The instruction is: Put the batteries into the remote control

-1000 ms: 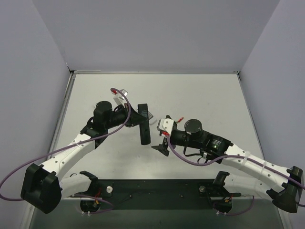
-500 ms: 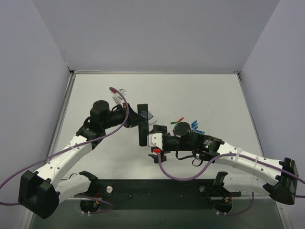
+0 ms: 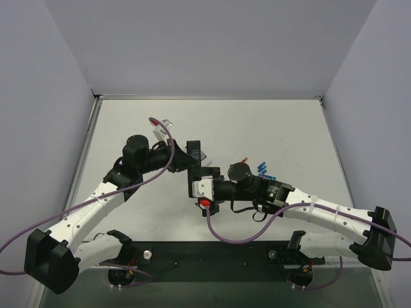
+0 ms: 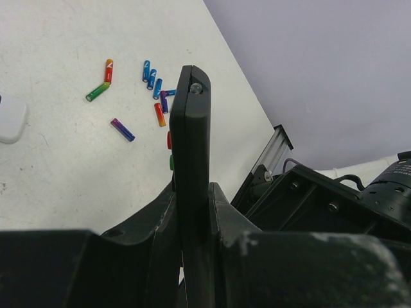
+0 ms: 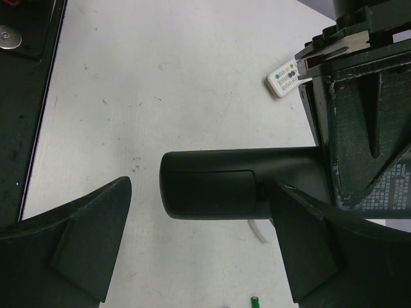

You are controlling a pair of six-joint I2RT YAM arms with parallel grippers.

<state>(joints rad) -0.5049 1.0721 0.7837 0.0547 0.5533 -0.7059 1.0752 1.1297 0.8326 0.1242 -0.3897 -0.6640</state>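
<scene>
Top external view has the remote control lifted off the surface. Its long axis runs from the far side toward the arm bases, and its near end points at the bases. The left tool is clamped on its middle from the left, and the right tool sits at its near end.

Half a second ago the right arm was slightly farther right. It has since slid in, so its white wrist block now overlaps the remote's near end. A second ago it stood well to the right and covered the blue batteries, which now lie bare on the surface beside that arm. The left arm and the remote have hardly shifted.

Left wrist view gives the remote edge-on, rising between the clamped fingers, its tip toward the scattered batteries. Their colours read clearly only here: green-and-orange, several blue, one red, one purple.

Right wrist view shows what the arm hides from above. The right tool's fingers are apart, one on each side of the remote's rounded end. That end crosses the view sideways, pointing left, with a rectangular panel outlined on it. One finger is clear of it; I cannot tell whether the other touches. A white remote with coloured buttons lies beyond.
</scene>
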